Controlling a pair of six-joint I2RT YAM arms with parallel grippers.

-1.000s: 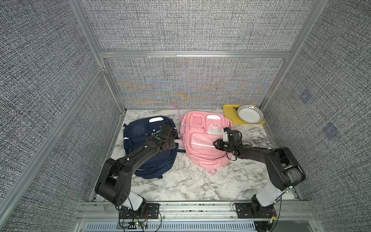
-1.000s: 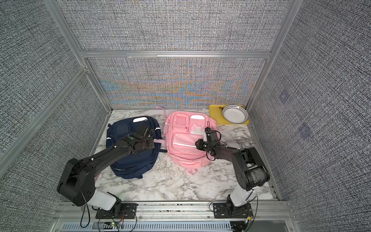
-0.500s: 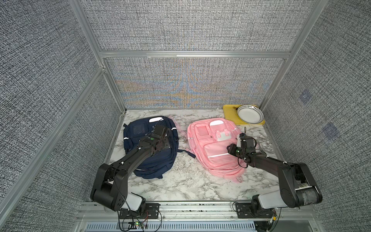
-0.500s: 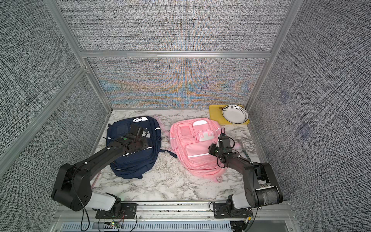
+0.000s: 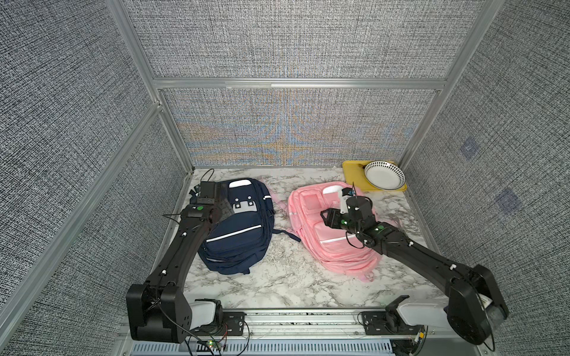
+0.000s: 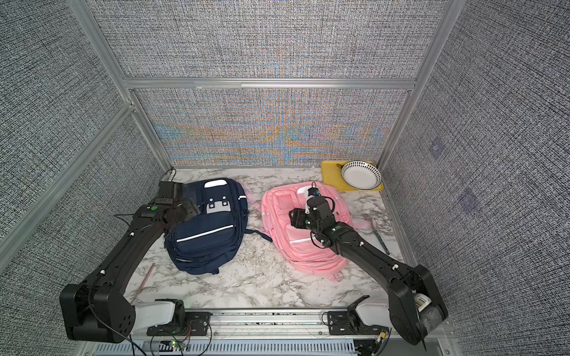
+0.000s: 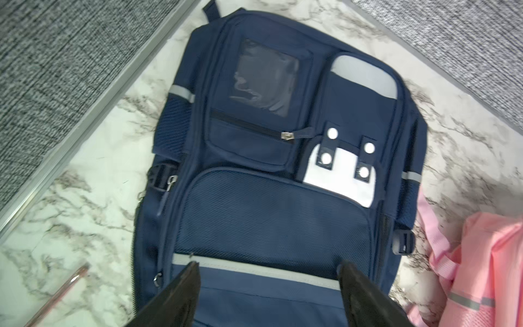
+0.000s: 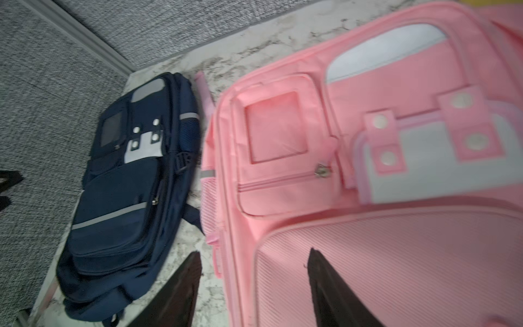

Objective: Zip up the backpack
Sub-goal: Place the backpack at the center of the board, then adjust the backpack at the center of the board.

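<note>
Top view: fork (image 6: 377,237) beside pink backpack (image 6: 308,255)

A navy backpack (image 5: 243,234) and a pink backpack (image 5: 336,246) lie flat with fronts up, near each other but apart on the marble tabletop (image 5: 277,277), tops toward the back wall. Each has a window pocket, a white snap flap and a reflective stripe. Navy pocket zipper pull (image 7: 287,136) and pink pocket zipper pull (image 8: 322,170) both sit at the flap end.
</note>
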